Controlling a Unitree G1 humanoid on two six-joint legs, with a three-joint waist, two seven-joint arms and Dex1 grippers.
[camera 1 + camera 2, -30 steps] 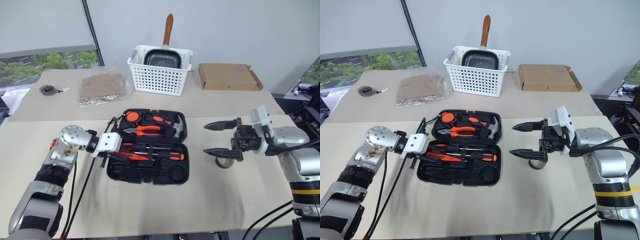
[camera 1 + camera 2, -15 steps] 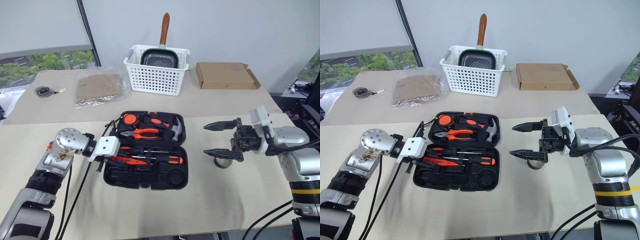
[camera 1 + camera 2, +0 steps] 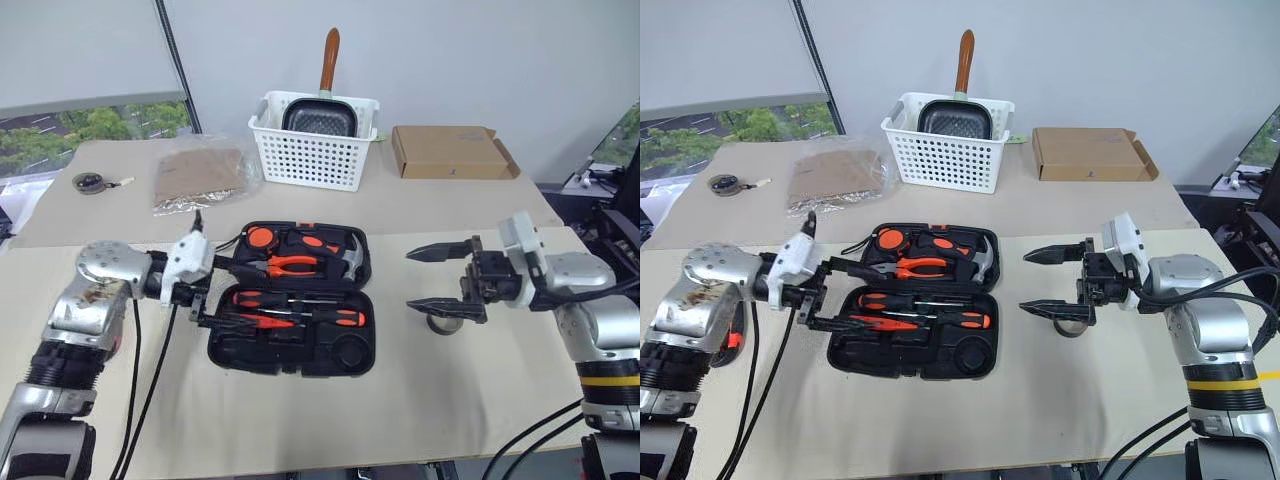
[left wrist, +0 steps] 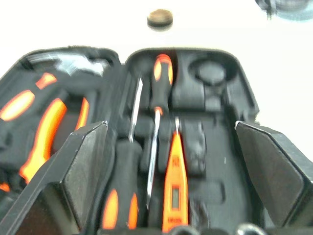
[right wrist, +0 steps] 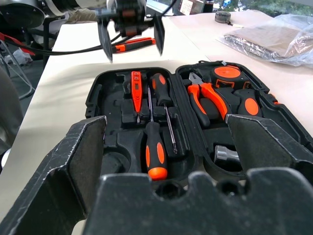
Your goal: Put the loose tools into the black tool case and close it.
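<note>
Since a second ago, the left gripper [image 3: 228, 290] has risen from the black tool case [image 3: 293, 299] at frame centre, fingers now spread and empty. Right gripper [image 3: 438, 280], centre right, gapes above the tape ring [image 3: 446, 324]. That ring looks light and rigid; pinch across its rim.

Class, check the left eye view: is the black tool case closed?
No: the black tool case lies open on the table, with screwdrivers resting in its moulded slots.
</note>
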